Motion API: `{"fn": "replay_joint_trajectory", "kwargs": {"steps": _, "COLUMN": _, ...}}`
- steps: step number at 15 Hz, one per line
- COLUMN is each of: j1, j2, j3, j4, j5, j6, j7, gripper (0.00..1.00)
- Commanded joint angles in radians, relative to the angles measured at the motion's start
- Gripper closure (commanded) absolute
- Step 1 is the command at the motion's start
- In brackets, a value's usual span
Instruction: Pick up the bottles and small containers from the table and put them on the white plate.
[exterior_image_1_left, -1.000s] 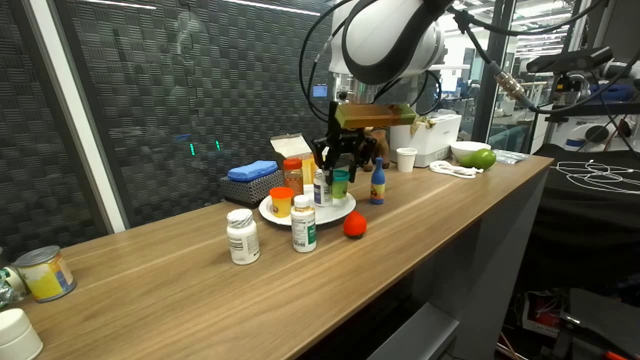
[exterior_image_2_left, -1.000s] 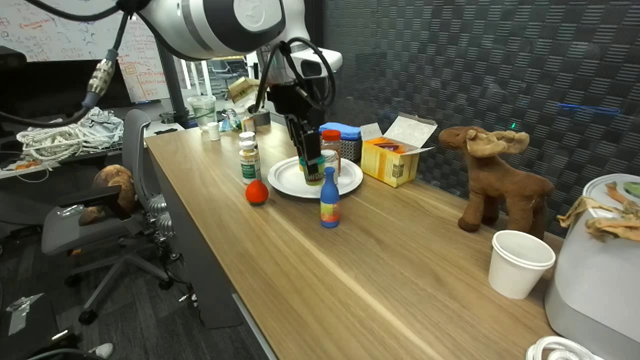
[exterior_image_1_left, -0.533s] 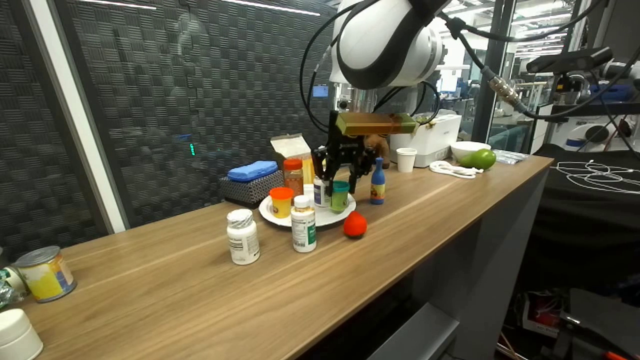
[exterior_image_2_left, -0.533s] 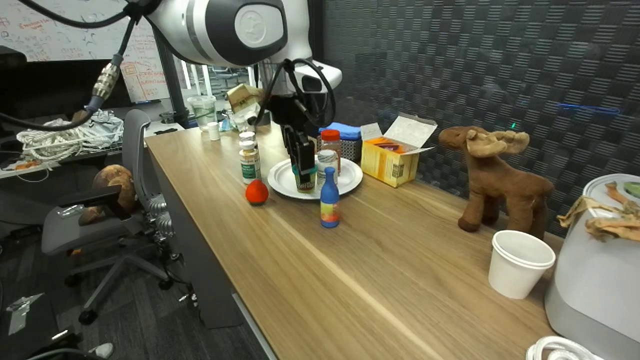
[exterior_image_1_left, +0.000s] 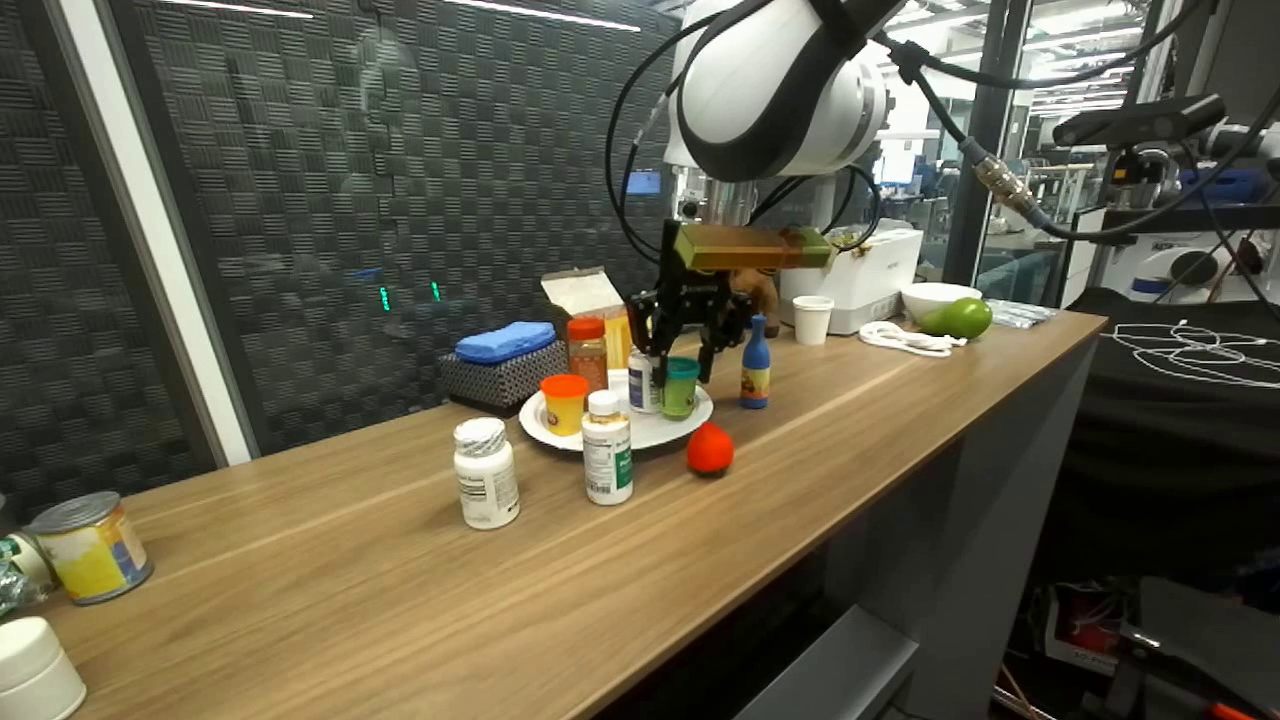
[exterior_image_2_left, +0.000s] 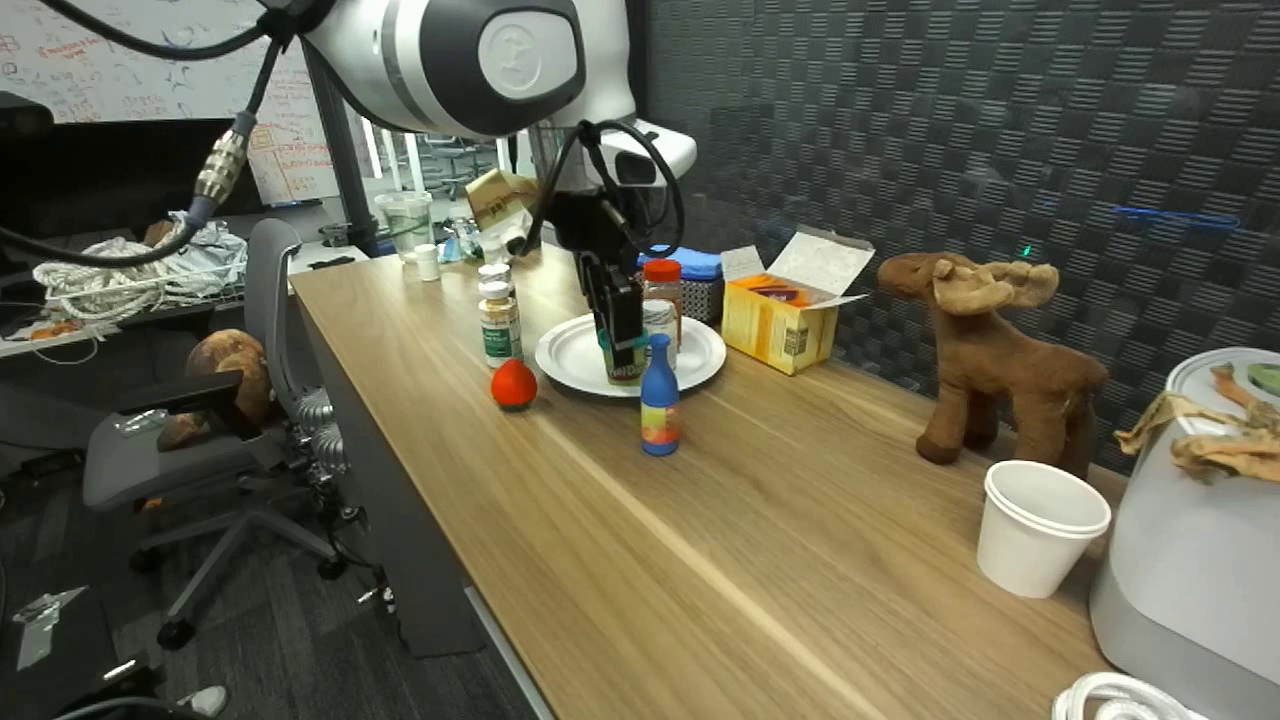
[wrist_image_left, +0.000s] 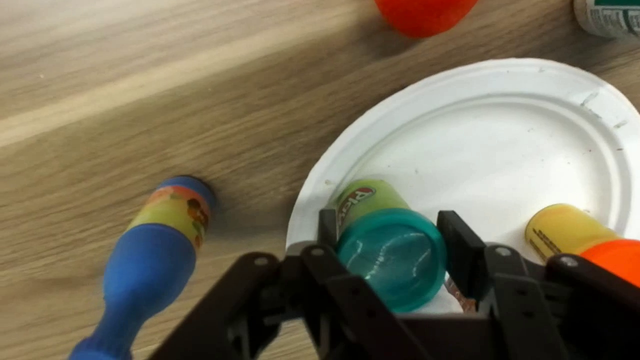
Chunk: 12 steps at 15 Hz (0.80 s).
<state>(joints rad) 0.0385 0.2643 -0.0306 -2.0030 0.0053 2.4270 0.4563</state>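
Tub (wrist_image_left: 390, 250), green and teal, sits inside the pincer (wrist_image_left: 389, 227), clamped from both sides.

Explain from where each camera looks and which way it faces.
Exterior view: from the end near the can, along the table, toward the white plate; arm and gripper show.
Exterior view: from the end near paper cups, roughly the opposite way, toward the plate; arm and gripper show.
Wrist view: on the arm, down onto the green tub and plate; gripper's fingers show.
Both exterior views share the yellow box.
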Motion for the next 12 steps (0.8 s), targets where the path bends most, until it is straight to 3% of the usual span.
{"fn": "replay_joint_trajectory", "kwargs": {"steps": 1, "j1": 0.007, "j2": 0.028, "j3": -0.018, "j4": 0.034, "j5": -0.005, "j6": 0.035, "j7": 0.004, "gripper": 0.72}}
{"fn": "replay_joint_trajectory", "kwargs": {"steps": 11, "j1": 0.02, "j2": 0.076, "j3": -0.026, "j4": 0.053, "j5": -0.005, "j6": 0.123, "j7": 0.002, "gripper": 0.72}}
{"fn": "replay_joint_trajectory", "kwargs": {"steps": 12, "j1": 0.022, "j2": 0.068, "j3": -0.025, "j4": 0.046, "j5": -0.008, "j6": 0.12, "j7": -0.003, "gripper": 0.22}}
